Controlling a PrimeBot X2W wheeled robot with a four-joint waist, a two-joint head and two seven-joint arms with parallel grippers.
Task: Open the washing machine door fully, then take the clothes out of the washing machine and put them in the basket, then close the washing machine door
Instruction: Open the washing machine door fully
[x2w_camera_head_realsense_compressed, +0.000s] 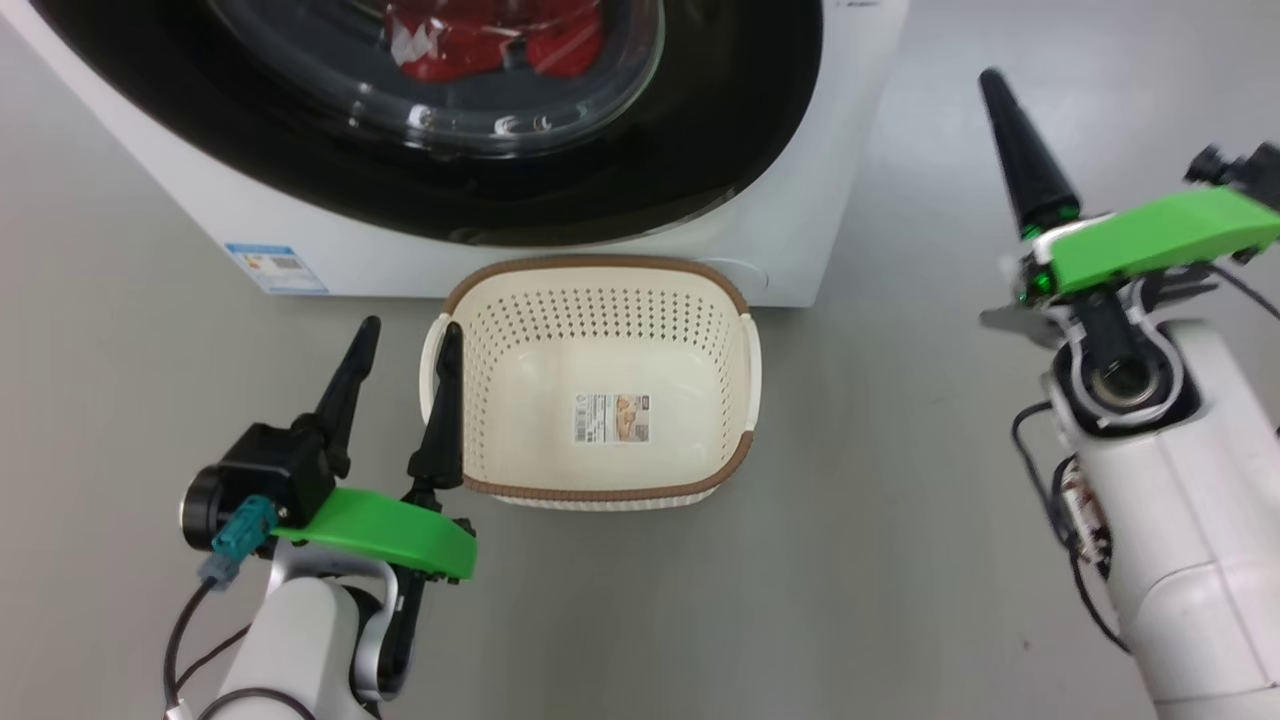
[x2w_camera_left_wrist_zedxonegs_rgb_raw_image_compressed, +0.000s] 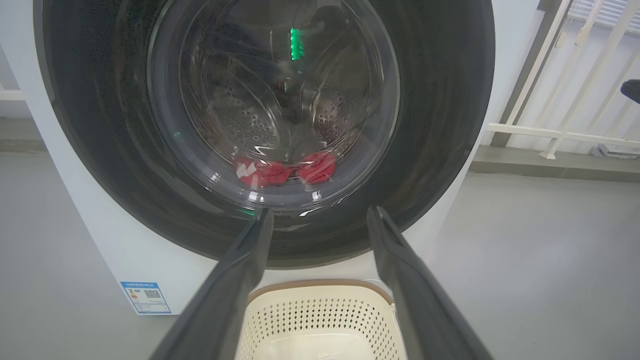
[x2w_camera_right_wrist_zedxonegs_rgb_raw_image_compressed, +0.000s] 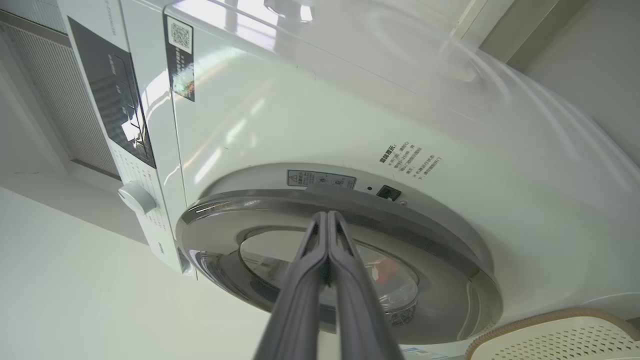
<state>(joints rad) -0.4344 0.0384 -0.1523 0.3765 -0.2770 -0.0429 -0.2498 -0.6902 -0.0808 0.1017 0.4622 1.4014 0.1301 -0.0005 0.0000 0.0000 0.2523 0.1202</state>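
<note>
The washing machine (x2w_camera_head_realsense_compressed: 330, 235) stands at the top of the head view. The washing machine door (x2w_camera_head_realsense_compressed: 740, 130), black-rimmed with a glass bowl, stands slightly ajar. Red clothes (x2w_camera_head_realsense_compressed: 480, 45) (x2w_camera_left_wrist_zedxonegs_rgb_raw_image_compressed: 285, 170) lie in the drum behind the glass. On the floor just in front stands the cream basket (x2w_camera_head_realsense_compressed: 600, 275) (x2w_camera_left_wrist_zedxonegs_rgb_raw_image_compressed: 320, 287) (x2w_camera_right_wrist_zedxonegs_rgb_raw_image_compressed: 550, 320), with just a sticker inside. My left gripper (x2w_camera_head_realsense_compressed: 410, 335) (x2w_camera_left_wrist_zedxonegs_rgb_raw_image_compressed: 318, 212) is open beside the basket's left handle, holding nothing. My right gripper (x2w_camera_head_realsense_compressed: 990, 80) (x2w_camera_right_wrist_zedxonegs_rgb_raw_image_compressed: 327, 215) is shut and empty, raised to the right of the machine, pointing at the door rim.
A blue label sticker (x2w_camera_head_realsense_compressed: 275, 268) is on the machine's lower front. The control panel and knob (x2w_camera_right_wrist_zedxonegs_rgb_raw_image_compressed: 136, 197) are on the machine's upper front. A white railing (x2w_camera_left_wrist_zedxonegs_rgb_raw_image_compressed: 550, 132) runs to the right of the machine. Grey floor (x2w_camera_head_realsense_compressed: 880, 520) surrounds the basket.
</note>
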